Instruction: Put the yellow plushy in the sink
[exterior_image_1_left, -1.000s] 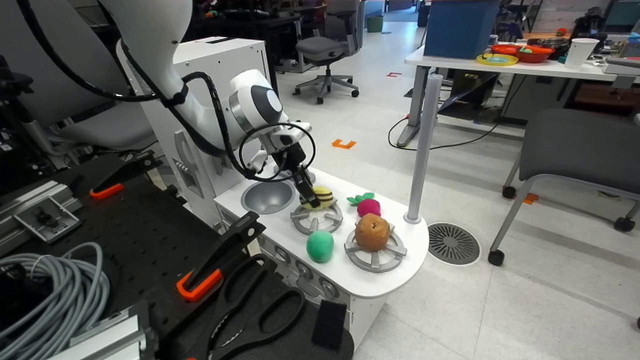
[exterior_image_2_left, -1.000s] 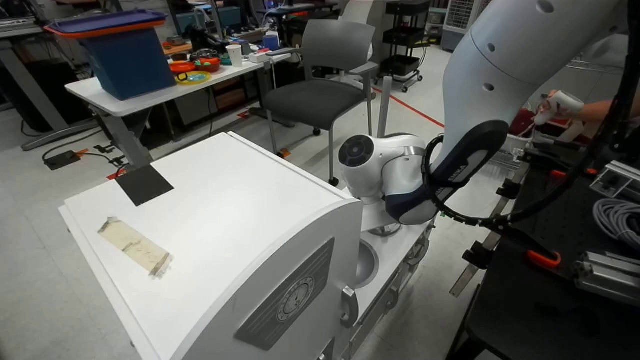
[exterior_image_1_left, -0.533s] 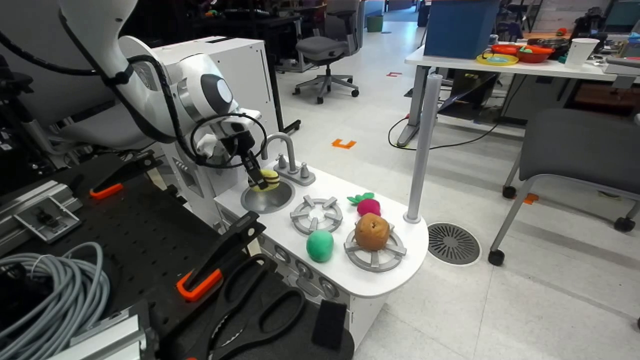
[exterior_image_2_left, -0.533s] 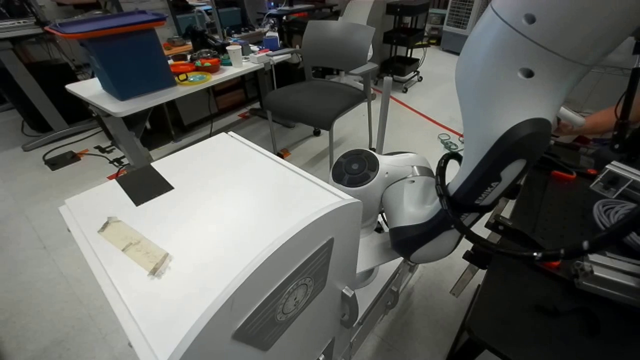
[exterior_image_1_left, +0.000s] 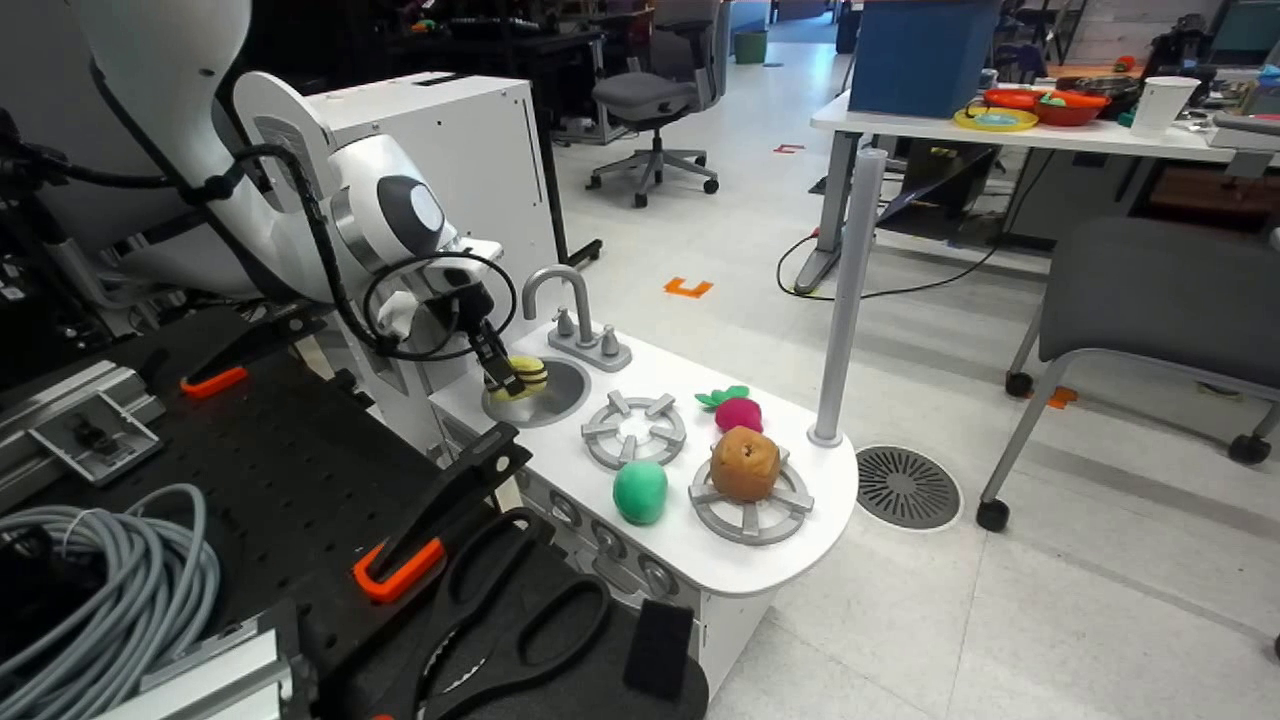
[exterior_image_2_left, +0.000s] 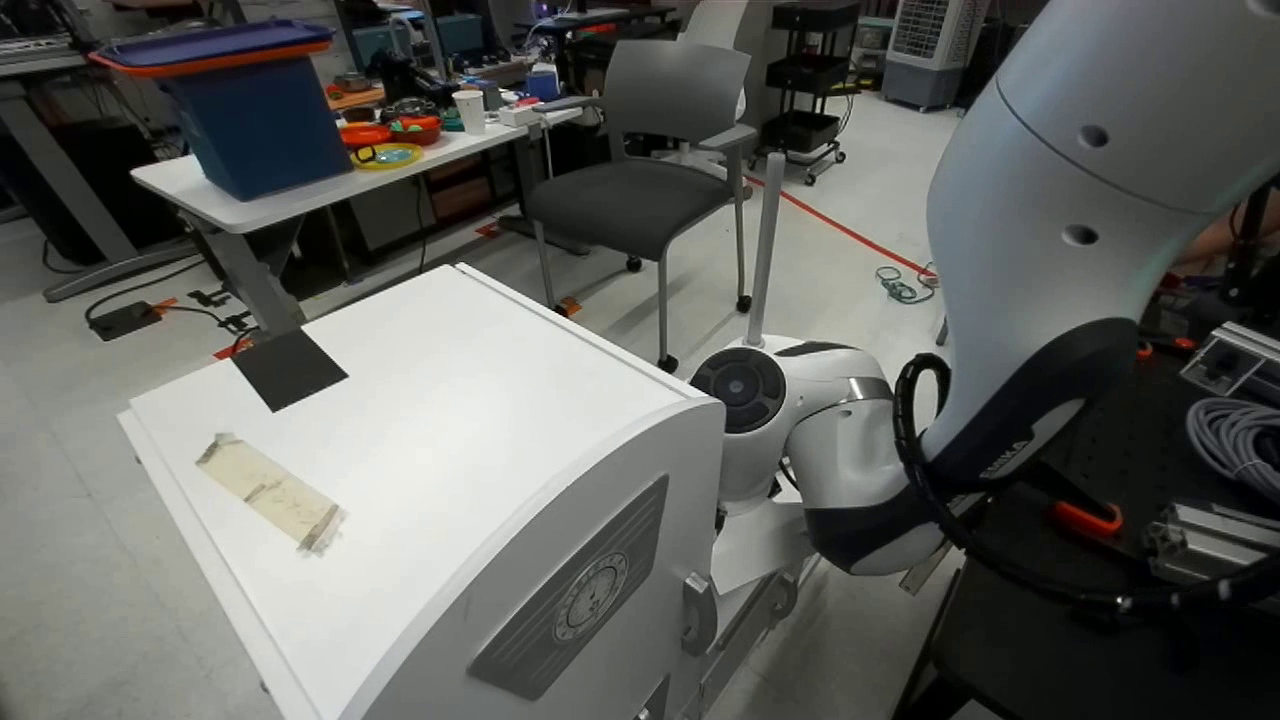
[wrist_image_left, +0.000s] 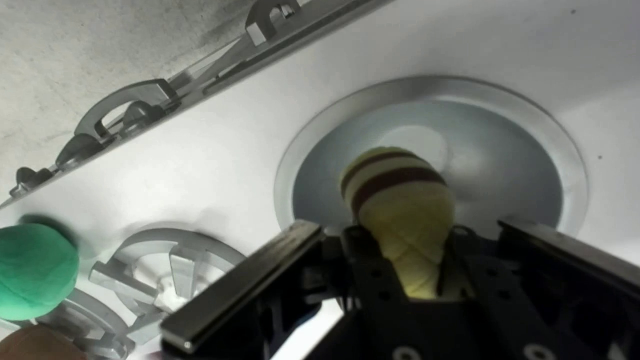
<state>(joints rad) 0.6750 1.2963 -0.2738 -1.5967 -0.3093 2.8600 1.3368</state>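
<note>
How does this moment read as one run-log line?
Object: dark-striped yellow rounded plush toy; Held by: black two-finger gripper, closed on it; Place: over or in round grey metallic sink, contact unclear; Release: not yet

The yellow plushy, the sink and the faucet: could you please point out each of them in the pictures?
yellow plushy (wrist_image_left: 406, 215): wrist view, on its plain yellow part.
sink (wrist_image_left: 435, 88): wrist view, on its rim.
faucet (exterior_image_1_left: 582, 314): in an exterior view, on the upright part of its pipe.

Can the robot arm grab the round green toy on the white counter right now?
Probably not: its black gripper looks clamped on the striped yellow plushy, though the green toy itself appears unobstructed.
</note>
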